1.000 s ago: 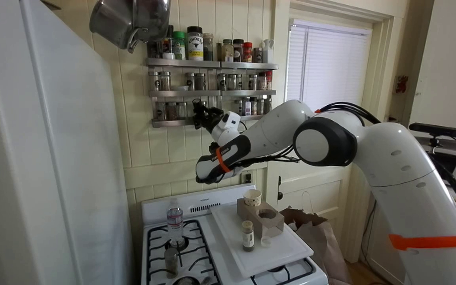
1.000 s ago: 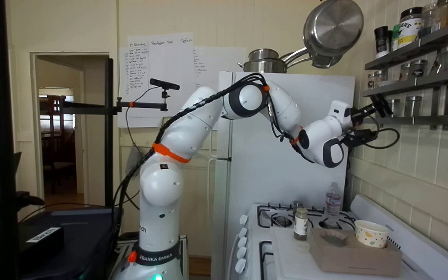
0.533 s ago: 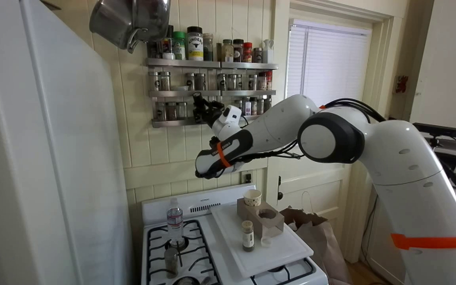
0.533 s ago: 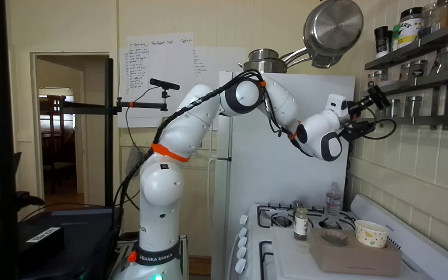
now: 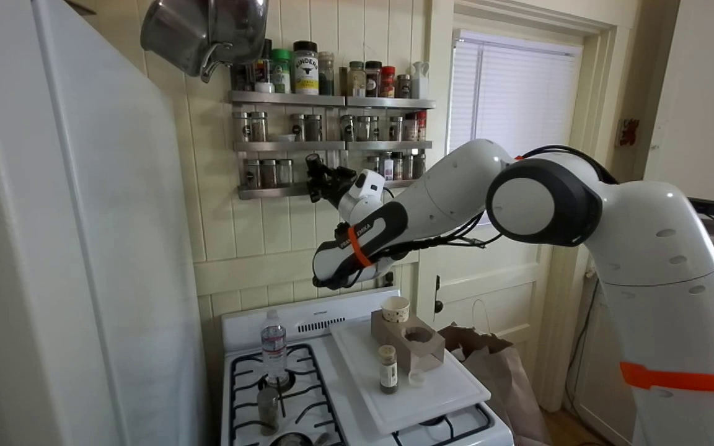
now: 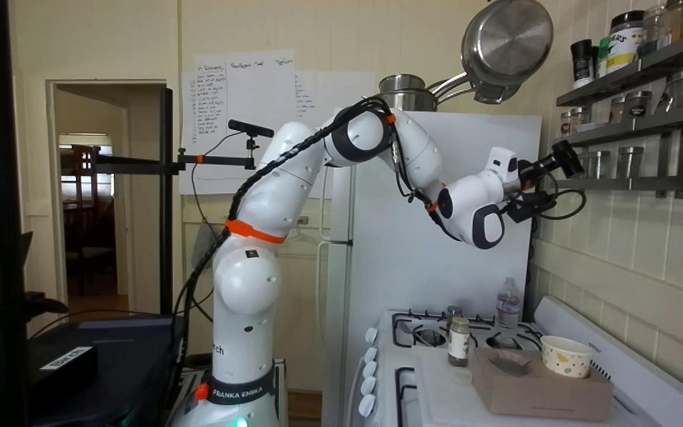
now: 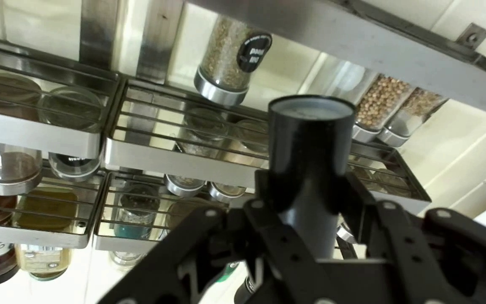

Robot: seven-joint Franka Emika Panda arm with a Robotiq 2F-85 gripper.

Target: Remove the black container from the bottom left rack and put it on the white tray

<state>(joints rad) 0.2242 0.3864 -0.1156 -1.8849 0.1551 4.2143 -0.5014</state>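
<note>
The claw (image 7: 309, 188) grasps the container (image 7: 310, 160) by opposite flanks; the container is in the air just in front of the lower left tier of the rack (image 5: 270, 192), near the jars (image 5: 268, 174) there. It appears free of the rack, though slight contact cannot be ruled out. Step in hand, as judged: removal, at or near completion; placement on the tray (image 5: 406, 410) is not yet done. Next move: back the container off until it is fully clear of the rack, then lower it to the tray, well below. Select a bare area apart from the box (image 5: 401, 348), cup (image 5: 395, 310) and spice jar (image 5: 388, 371). Do not release until the lower end is seated. Orientation: in an exterior view the long axis is steep but tilted, the upper end leaning away from the wall (image 6: 626, 237), the lower end toward it. The axis lies across the claw's reach. The wrist view shows a pale, recessed round end; as the jars appear lid-down in that view, this is probably the lower end. Whether it is cap or base cannot be determined. Bring the axis to vertical before set-down.
</note>
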